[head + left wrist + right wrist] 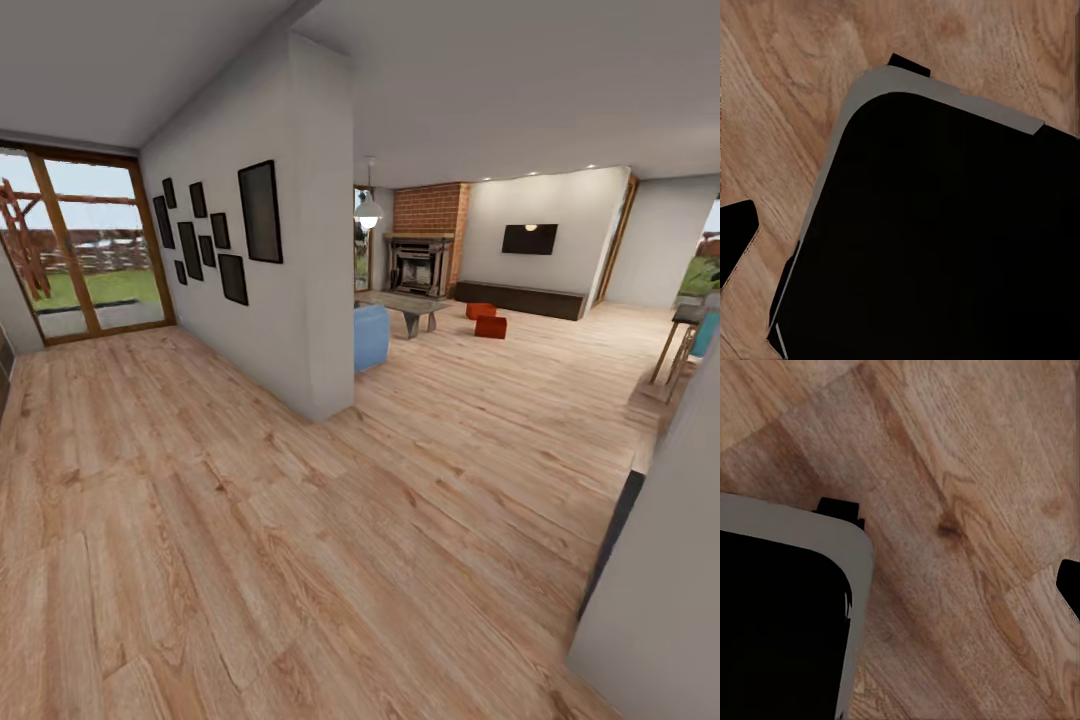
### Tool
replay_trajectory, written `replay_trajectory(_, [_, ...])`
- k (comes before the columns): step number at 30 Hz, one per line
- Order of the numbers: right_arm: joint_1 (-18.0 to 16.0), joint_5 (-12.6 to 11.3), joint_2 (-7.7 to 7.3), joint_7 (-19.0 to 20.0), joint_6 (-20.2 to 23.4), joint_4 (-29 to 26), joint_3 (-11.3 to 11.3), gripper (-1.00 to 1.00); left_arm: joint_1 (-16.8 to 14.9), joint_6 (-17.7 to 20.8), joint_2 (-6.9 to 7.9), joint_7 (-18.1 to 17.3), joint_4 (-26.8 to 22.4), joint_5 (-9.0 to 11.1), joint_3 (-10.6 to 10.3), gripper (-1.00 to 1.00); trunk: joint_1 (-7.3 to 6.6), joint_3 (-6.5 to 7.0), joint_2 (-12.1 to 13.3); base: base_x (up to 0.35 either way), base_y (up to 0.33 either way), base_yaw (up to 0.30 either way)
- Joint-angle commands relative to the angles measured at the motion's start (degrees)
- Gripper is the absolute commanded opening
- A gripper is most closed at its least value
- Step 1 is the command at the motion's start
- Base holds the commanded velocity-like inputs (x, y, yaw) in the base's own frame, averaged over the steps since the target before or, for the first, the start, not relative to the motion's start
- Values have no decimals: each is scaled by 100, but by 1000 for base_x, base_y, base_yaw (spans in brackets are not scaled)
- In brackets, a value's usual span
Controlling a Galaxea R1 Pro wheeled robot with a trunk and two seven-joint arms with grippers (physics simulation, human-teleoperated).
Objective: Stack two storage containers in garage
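I see both bins (481, 311) (490, 327) far across the wood floor (300, 560), well away from my claws; can't tell their state.

Both wrist views show a large, matte black body panel (945, 240) with a broadly rounded corner, edged by a flat grey rim (844, 127) that follows the curve and narrows down the side. In the right wrist view the same black panel (776, 630) carries its grey rim (832, 532), with a small black block (840, 508) jutting out past the rim. A black finger tip (735, 236) with a blunt, angled end shows at the picture's edge in the left wrist view, and another black tip (1070, 585) in the right wrist view.
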Motion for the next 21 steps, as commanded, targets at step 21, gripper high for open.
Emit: replay_trajectory(21, [-7, -18, 35, 18, -53, 25, -9, 100, -1, -5, 159, 5, -132, -114, -52, 100, 3, -5, -3, 324, 0, 0])
